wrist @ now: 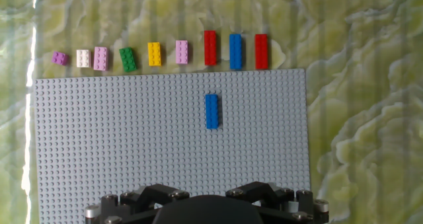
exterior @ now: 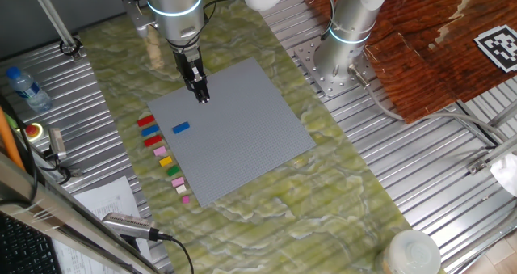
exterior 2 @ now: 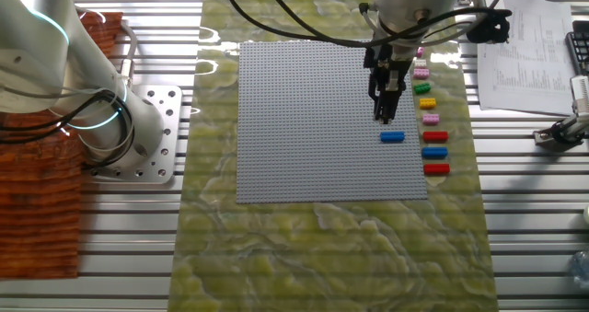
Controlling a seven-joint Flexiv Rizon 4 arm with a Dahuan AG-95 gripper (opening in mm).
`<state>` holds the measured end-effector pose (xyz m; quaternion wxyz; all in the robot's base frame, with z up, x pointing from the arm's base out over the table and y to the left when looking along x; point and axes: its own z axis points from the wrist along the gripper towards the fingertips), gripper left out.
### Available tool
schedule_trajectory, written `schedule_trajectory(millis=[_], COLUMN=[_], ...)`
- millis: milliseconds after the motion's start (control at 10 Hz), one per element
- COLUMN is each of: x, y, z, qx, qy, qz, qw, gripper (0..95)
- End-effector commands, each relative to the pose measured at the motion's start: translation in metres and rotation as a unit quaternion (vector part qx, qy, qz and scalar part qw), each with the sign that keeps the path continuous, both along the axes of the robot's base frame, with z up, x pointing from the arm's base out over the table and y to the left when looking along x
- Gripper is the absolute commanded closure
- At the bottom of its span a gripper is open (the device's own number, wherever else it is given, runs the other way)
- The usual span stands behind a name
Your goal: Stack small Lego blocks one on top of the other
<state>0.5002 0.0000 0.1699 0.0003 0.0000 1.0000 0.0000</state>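
A blue Lego brick (exterior: 181,128) (exterior 2: 392,136) (wrist: 211,111) lies alone on the grey baseplate (exterior: 242,145), near its edge. Beside that edge, on the green mat, lies a row of small bricks (exterior: 161,154) (exterior 2: 429,119). In the hand view they run from a purple one (wrist: 60,58) through pale, pink, green (wrist: 127,59), yellow (wrist: 154,53) and pink to red (wrist: 210,47), blue (wrist: 236,51) and red (wrist: 262,51). My gripper (exterior: 203,99) (exterior 2: 384,119) hangs above the baseplate, a little away from the lone blue brick. Its fingers are wide open and hold nothing.
A second arm's base (exterior: 347,31) (exterior 2: 101,119) stands on the metal table past the mat. A water bottle (exterior: 24,88), a red button (exterior: 34,131), papers (exterior 2: 529,54) and a white container (exterior: 412,254) sit around the mat.
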Motion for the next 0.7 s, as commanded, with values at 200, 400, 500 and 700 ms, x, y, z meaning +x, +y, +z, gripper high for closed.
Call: schedule_trajectory(millis=[200, 400, 500, 700], x=[0.0000, 0.0004, 0.0006, 0.0020], y=[0.0000, 0.0001, 0.0002, 0.0002], z=[0.0002, 0.0003, 0.0004, 0.0003], qx=[0.018, 0.017, 0.017, 0.014], qy=[-0.035, -0.035, -0.035, -0.032], qz=[-0.001, -0.001, -0.002, -0.003], qw=[0.9992, 0.9992, 0.9993, 0.9994], gripper=[95.0, 95.0, 95.0, 95.0])
